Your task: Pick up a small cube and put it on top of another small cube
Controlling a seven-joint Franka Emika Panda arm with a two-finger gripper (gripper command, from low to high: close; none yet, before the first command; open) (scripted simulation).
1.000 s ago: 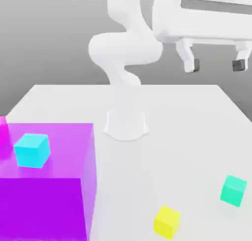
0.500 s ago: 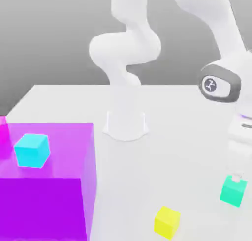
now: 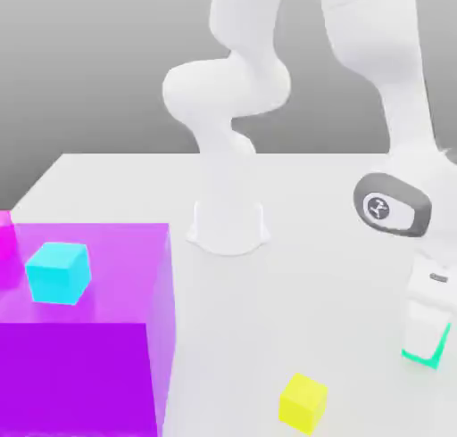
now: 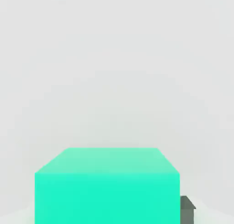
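You're at the grasp, gripper (image 3: 425, 344) over the small green cube (image 4: 107, 198) at four o'clock in the exterior view, opening and hold impossible to tell; confirm grip before lifting.

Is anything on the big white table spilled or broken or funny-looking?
No, nothing looks spilled or broken. The small yellow cube sits whole, and the small cyan cube rests on the big purple block.

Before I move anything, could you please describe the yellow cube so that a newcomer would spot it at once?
Start from the big purple block at the exterior view's left. On the pale surface to its right there sits a small yellow cube. Unlike the cyan cube, it isn't on the block.
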